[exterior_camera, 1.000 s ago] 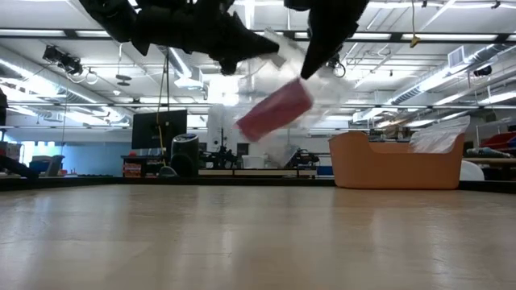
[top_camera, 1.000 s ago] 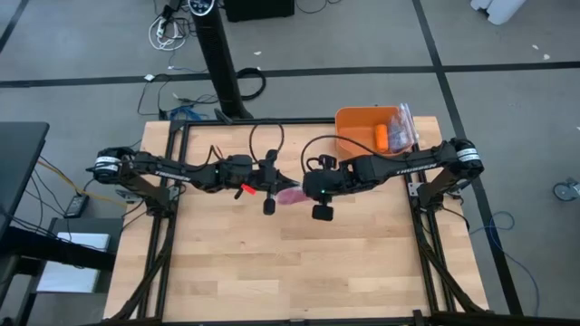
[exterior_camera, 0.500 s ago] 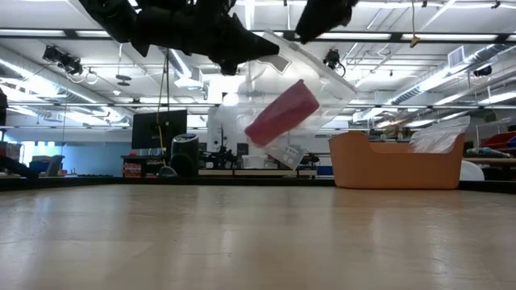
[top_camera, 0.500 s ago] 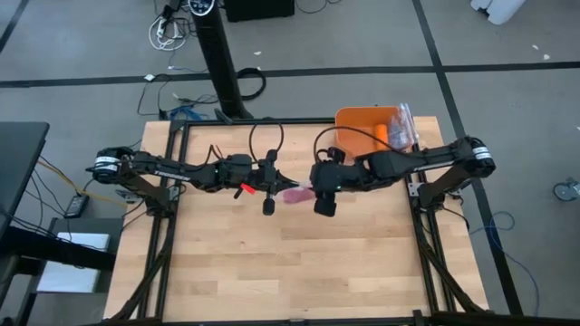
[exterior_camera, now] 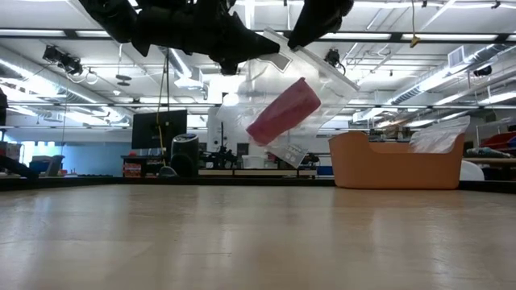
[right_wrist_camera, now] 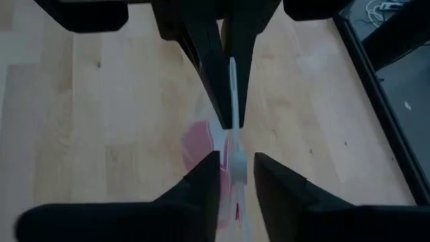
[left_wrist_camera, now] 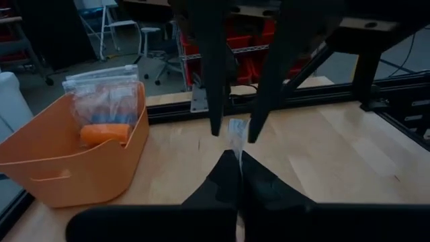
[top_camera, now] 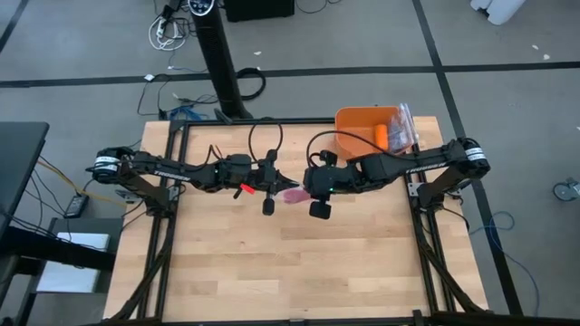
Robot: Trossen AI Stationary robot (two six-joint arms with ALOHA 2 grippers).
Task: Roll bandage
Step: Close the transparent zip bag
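Bandage (exterior_camera: pixel 283 111) hanging tilted above the worktop (top_camera: pixel 290 263) near its middle, rolled up inside a clear bag (exterior_camera: pixel 310 76) (outline hard to trace against the bright room). Left end effector (top_camera: pixel 272 186) pinched shut on one edge of the bag, right end effector (top_camera: pixel 311 188) straddling the same edge with fingers slightly apart. Partly hidden from above by the right end effector. Orange bin (top_camera: pixel 355 136) at the far right corner, contents partly cut off.
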